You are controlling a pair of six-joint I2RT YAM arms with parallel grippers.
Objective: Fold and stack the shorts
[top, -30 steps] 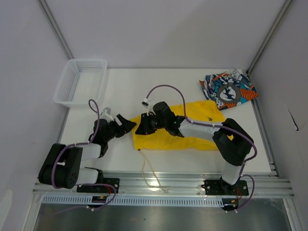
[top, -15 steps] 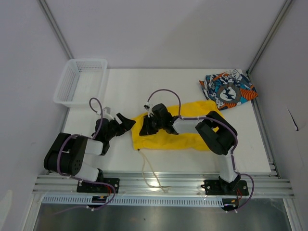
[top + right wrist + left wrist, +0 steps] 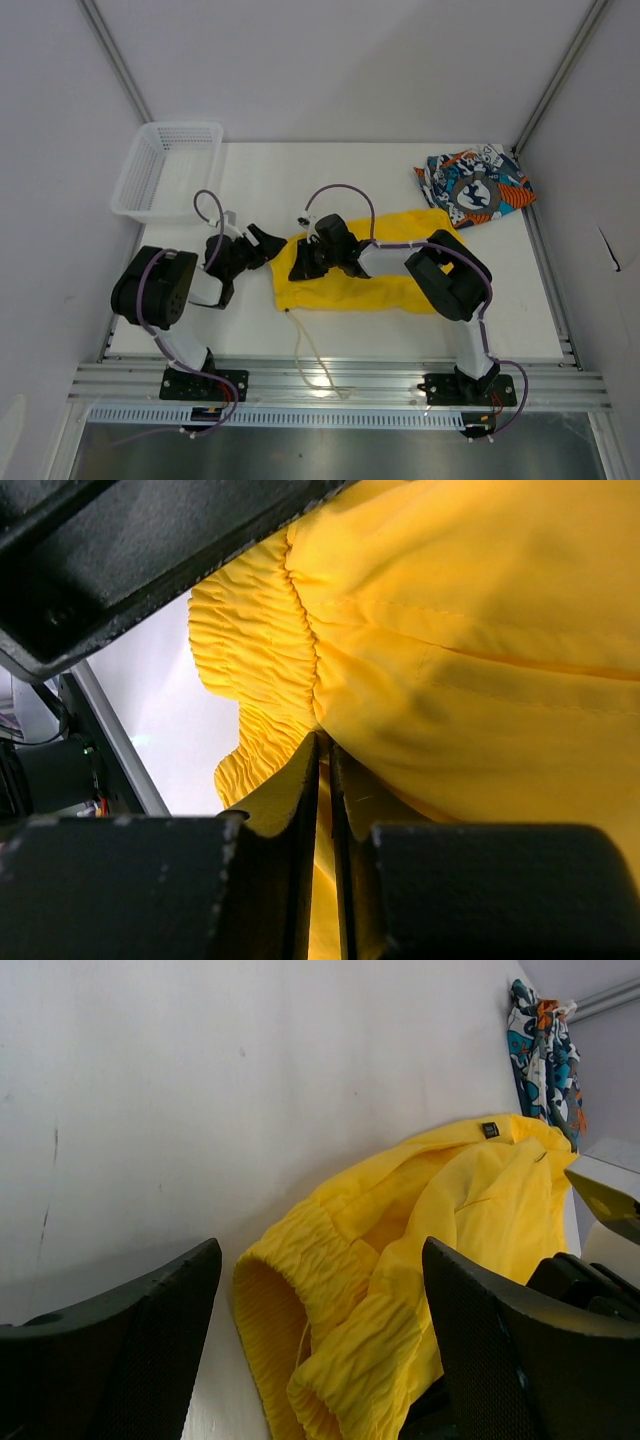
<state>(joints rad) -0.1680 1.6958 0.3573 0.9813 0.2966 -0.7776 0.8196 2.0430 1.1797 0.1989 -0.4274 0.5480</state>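
Plenty of bare worktop (image 3: pixel 300 180) behind and left of the yellow shorts (image 3: pixel 345 295); less in front, close to the near edge, with the drawstring (image 3: pixel 299 345) hanging over it. Spread with long axis left to right, gathered waistband pointing left. Pinched at that waistband by the right fingers (image 3: pixel 120 890), pressed together on the cloth. Faced by the left fingers (image 3: pixel 130 1350), spread wide just beside the waistband, gripping nothing. In the far right corner: printed shorts (image 3: pixel 475 187), bunched. At the far left edge: basket (image 3: pixel 165 170).
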